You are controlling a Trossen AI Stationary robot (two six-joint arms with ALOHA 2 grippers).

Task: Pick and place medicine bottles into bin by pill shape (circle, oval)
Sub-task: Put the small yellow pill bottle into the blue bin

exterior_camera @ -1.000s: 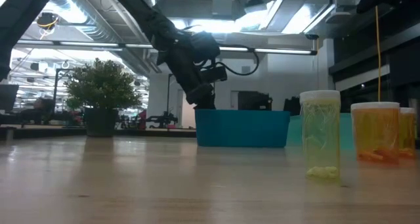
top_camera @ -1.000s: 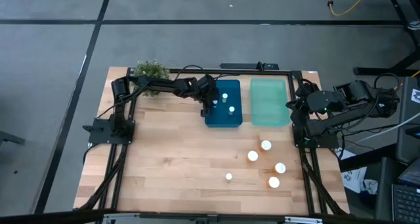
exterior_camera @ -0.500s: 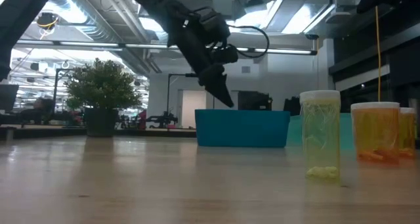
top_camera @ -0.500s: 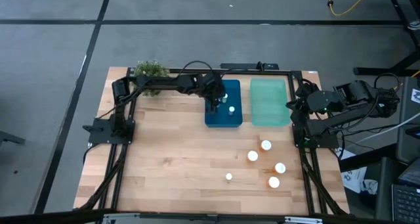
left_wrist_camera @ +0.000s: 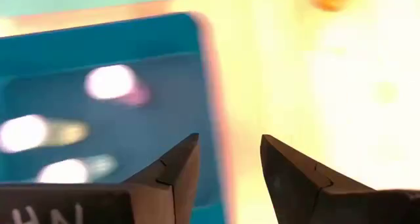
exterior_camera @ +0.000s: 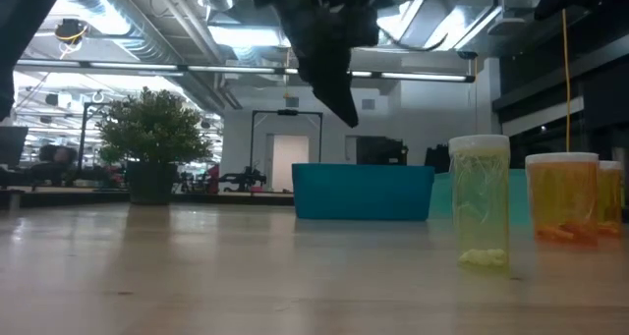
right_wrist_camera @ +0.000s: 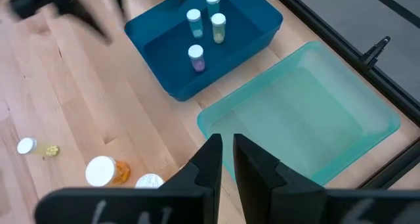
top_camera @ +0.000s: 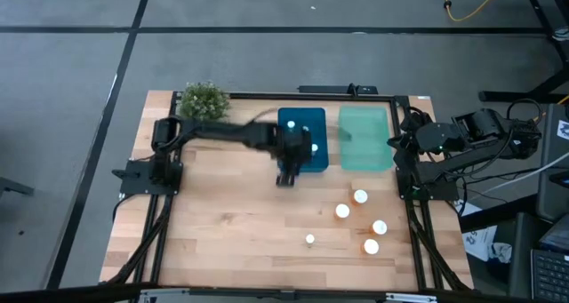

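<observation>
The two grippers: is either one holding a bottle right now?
No. The left gripper is open and empty beside the blue bin; the right gripper is shut on nothing.

Four small white-capped bottles [right_wrist_camera: 204, 22] upright in the blue bin [right_wrist_camera: 161, 85] — five more [top_camera: 357, 220] on the table.

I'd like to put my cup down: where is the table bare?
The table's left half, below the plant, is bare, and the green bin looks empty. Crowded: the blue bin and the bottles at lower right.

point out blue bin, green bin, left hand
blue bin [right_wrist_camera: 152, 50]: right wrist view, bottles inside.
green bin [right_wrist_camera: 308, 129]: right wrist view, bare floor inside.
left hand [left_wrist_camera: 230, 165]: left wrist view, midway between its two dark fingertips, which stand apart.
</observation>
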